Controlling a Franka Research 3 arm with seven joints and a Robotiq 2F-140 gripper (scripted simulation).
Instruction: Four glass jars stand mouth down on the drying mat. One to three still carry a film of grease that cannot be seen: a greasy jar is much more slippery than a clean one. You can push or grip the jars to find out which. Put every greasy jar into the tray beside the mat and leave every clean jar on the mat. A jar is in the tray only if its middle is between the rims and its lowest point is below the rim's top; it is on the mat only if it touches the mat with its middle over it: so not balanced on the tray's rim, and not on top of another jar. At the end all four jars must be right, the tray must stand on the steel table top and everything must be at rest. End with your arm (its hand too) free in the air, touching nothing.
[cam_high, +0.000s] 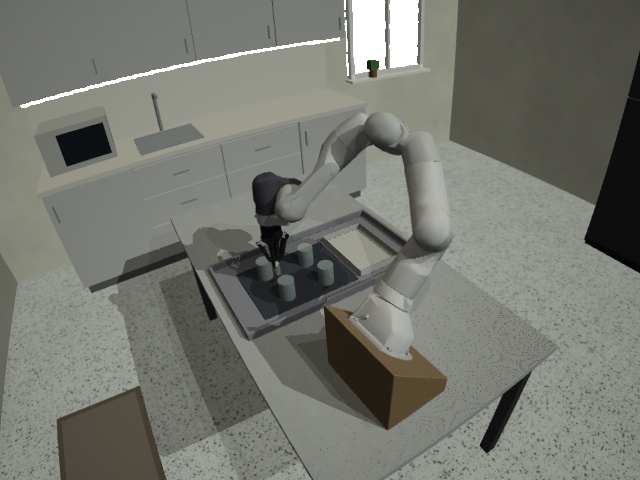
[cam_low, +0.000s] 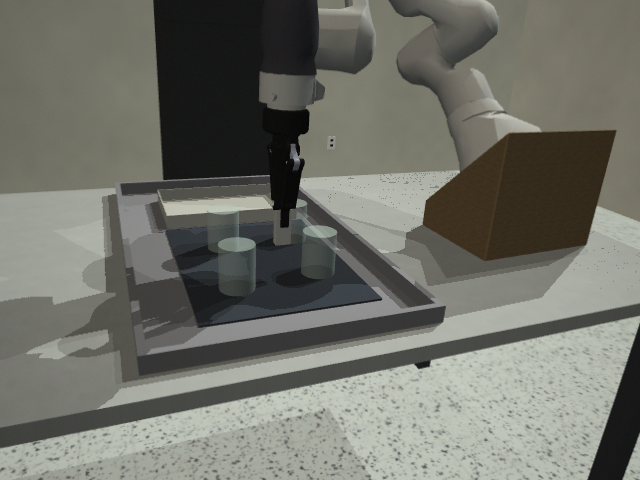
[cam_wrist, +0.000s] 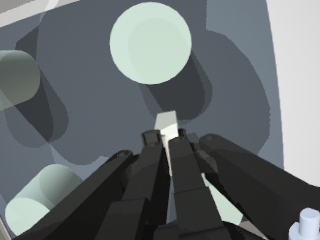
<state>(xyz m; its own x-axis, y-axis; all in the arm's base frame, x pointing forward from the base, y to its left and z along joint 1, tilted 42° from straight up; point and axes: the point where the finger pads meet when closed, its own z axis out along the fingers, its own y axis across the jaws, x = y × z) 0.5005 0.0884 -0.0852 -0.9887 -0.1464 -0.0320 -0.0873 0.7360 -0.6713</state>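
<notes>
Four pale green jars stand upright, mouth down, on the dark mat (cam_high: 266, 308) (cam_low: 206, 314) (cam_wrist: 90, 95). The far-left jar (cam_high: 264, 269) (cam_low: 236, 267) is nearest my gripper in the top view. The near-left jar (cam_high: 286, 288) (cam_low: 318, 253) (cam_wrist: 150, 42), far-right jar (cam_high: 305, 255) (cam_low: 222, 229) (cam_wrist: 42, 200) and near-right jar (cam_high: 325, 273) (cam_low: 299, 224) (cam_wrist: 17, 77) stand apart. My gripper (cam_high: 276, 265) (cam_low: 282, 235) (cam_wrist: 169, 127) is shut and empty, pointing down low among the jars. Its fingers partly hide one jar in the wrist view; contact cannot be told. The cream tray (cam_high: 356, 248) (cam_low: 186, 220) contains no jar.
A grey raised rim (cam_high: 281, 321) (cam_low: 289, 330) surrounds the mat and tray. The arm's brown wedge base (cam_high: 359, 361) (cam_low: 547, 196) stands on the near side. The other jars stand apart from the fingers, with clear gaps.
</notes>
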